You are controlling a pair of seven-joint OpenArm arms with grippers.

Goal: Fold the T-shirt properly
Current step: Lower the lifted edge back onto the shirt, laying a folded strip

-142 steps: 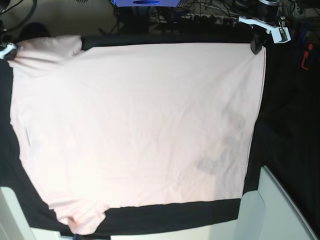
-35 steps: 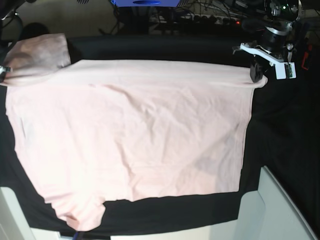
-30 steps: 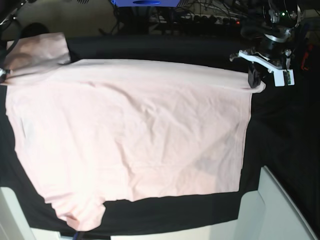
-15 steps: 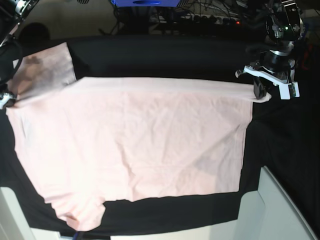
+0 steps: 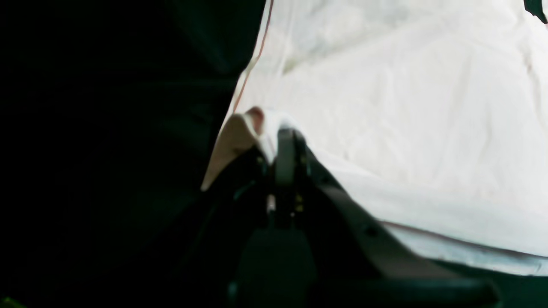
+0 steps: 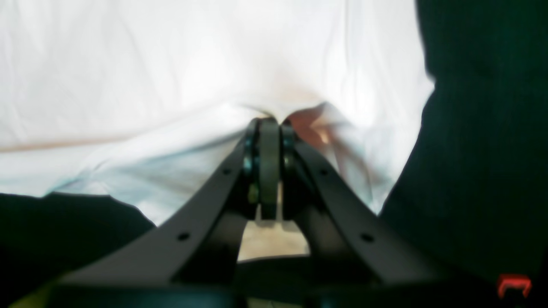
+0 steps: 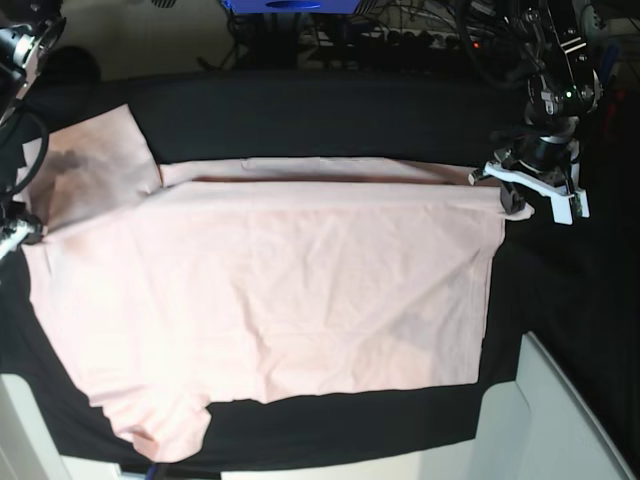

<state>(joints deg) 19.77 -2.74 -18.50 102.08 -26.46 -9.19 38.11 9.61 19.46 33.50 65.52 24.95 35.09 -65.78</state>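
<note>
T-shirt spread on black table cloth, far edge folded over.
Left gripper and right gripper each pinch a far corner; cables lie beyond the table.

text: none legible | labels: none | brands: none | numbers: none | signs: none | lettering cannot be made out in any view

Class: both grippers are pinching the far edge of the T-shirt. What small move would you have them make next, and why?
Probably carry the pinched edge further toward the near hem. The left gripper and right gripper are shut on the T-shirt, and the turned-over strip is narrow; the far part of the shirt is held up off the black cloth.
</note>
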